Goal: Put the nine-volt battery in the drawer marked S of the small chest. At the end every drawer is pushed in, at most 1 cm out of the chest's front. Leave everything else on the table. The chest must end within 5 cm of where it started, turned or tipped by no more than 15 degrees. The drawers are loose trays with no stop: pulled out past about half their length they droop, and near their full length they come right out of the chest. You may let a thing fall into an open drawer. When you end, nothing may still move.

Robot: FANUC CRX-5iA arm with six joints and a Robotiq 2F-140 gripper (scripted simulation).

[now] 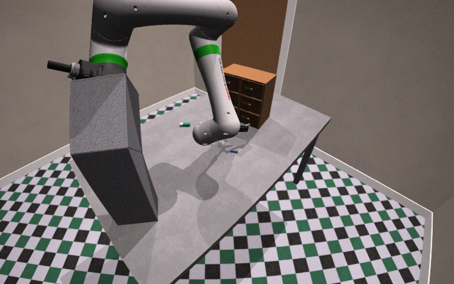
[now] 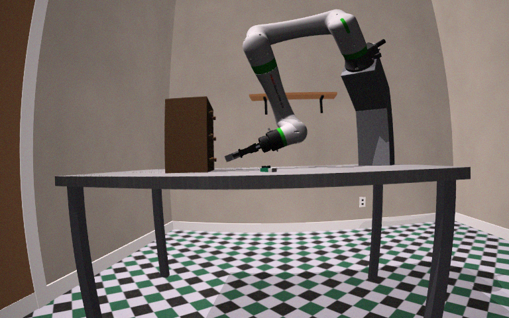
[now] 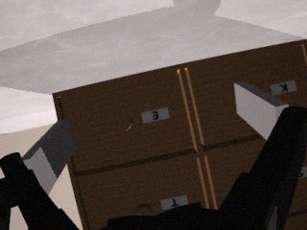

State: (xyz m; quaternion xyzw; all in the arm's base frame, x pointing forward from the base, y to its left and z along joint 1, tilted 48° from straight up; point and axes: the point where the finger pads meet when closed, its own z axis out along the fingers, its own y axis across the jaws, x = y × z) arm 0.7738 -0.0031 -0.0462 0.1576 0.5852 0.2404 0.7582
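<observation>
Claw spread wide, apparently just short of chest.

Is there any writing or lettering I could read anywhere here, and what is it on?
"E": white tag on a drawer front of the chest, wrist view.
"K": tag on the neighbouring drawer.
Third tag on the drawer below: one letter, perhaps "T" or "L", too blurred to settle.
Red lettering along the arm's forearm: too small to read.
An "S" tag is legible, partly cut off, at the right edge of the wrist view.
</observation>
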